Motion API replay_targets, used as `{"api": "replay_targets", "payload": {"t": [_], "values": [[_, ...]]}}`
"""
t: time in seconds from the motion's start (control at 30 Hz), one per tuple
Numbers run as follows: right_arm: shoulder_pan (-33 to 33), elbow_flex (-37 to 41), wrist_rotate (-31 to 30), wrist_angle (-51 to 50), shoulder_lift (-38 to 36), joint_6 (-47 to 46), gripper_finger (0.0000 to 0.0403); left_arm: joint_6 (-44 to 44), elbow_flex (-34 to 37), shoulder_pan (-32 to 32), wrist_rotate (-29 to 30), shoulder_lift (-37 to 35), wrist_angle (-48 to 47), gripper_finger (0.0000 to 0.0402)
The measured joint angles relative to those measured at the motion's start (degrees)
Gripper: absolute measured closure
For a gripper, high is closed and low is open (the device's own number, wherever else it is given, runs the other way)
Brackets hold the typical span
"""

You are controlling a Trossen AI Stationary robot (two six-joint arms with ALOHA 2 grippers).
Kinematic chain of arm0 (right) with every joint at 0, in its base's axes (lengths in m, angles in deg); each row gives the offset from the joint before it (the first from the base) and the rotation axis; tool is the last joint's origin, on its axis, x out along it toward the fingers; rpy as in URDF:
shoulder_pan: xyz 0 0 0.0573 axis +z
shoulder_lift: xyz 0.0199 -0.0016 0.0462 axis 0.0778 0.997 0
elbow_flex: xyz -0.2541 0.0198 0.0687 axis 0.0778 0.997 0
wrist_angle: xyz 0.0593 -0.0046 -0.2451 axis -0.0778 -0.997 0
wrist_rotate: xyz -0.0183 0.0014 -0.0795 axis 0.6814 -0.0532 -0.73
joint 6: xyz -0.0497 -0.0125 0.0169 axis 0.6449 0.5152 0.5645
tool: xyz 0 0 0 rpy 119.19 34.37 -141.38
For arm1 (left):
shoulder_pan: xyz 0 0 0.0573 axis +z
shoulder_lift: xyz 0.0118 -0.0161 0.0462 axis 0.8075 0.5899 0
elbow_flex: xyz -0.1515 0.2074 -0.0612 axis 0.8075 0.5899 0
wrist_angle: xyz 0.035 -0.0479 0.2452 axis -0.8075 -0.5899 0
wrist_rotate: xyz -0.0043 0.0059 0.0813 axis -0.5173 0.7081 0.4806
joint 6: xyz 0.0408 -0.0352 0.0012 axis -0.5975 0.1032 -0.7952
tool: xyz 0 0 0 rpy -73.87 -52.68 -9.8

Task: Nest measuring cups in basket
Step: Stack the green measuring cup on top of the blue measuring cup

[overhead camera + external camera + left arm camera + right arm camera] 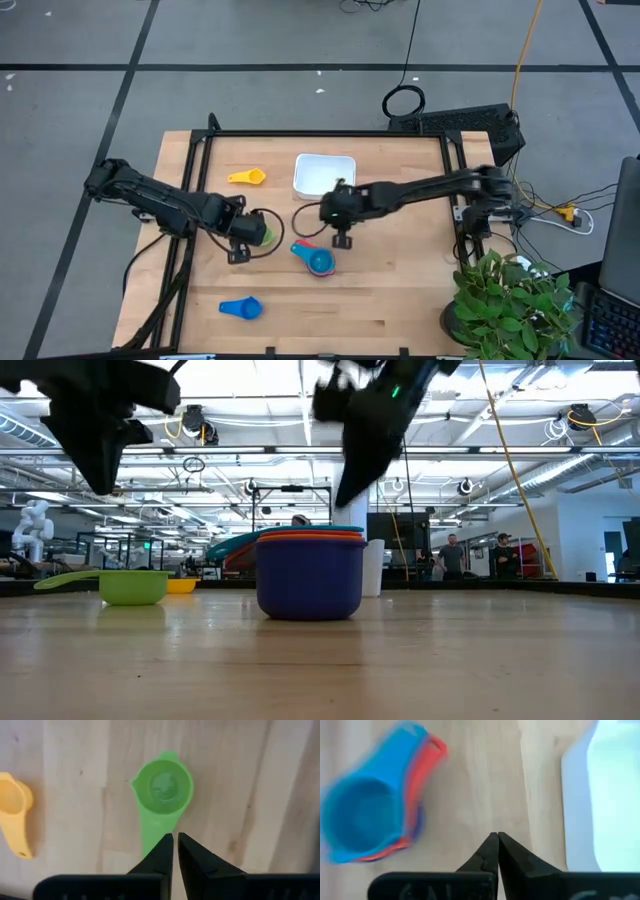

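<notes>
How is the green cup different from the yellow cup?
The green cup is round and bright green; the yellow cup is yellow and lies off to one side. The green cup sits right under the left gripper; the yellow cup has no gripper over it. Both lie open side up on the table, outside the basket.

You've got no readable text, labels, brands or numbers in any view; the green cup [165, 787] has an embossed mark in its bottom, but it's too blurred to read
</notes>
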Motion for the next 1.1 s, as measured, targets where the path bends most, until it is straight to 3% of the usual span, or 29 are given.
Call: {"api": "replay_targets", "payload": {"t": [0.13, 0.33, 0.53, 0.83, 1.1], "values": [[1.22, 8.28, 0.05, 7.21, -11.24, -2.89, 0.0403, -0.14, 2.03, 0.00, 1.13, 0.02, 0.02, 0.0326], [2.75, 26.64, 0.97, 22.77, -28.11, -6.76, 0.0403, -2.46, 8.11, 1.00, 4.65, 0.02, 4.72, 0.0231], [2.82, 38.71, 1.61, 26.94, -38.45, -12.05, 0.0403, -4.28, 13.76, 4.64, 3.16, 0.02, 9.84, 0.0153], [2.79, 45.07, 1.46, 28.14, -42.81, -14.92, 0.0403, -7.15, 16.67, 7.68, -1.78, 0.02, 15.86, 0.0084], [2.79, 46.66, 1.58, 30.85, -42.78, -16.31, 0.0403, -10.40, 17.01, 7.76, -3.06, 0.26, 18.04, 0.0090]]}}
